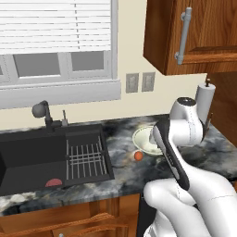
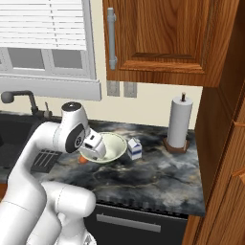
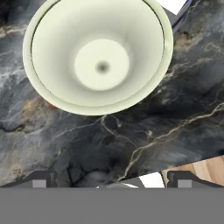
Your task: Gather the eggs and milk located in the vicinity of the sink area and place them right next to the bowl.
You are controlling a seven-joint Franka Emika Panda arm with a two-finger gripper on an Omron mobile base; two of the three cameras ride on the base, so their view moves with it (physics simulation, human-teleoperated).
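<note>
With the jaws wide open and empty above the bowl (image 3: 98,54), a careless descent could knock the egg (image 1: 138,156) at its lower-left rim or the milk (image 2: 135,148) just right, rolling either off the surface (image 2: 158,172).

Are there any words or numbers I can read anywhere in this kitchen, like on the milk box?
No readable text anywhere.
milk carton: a bluish patch on its side, too small and blurred to tell if it holds letters.
paper-towel roll: plain white, nothing written.
bowl: plain, no mark.
wall outlets: blank plates.
</note>
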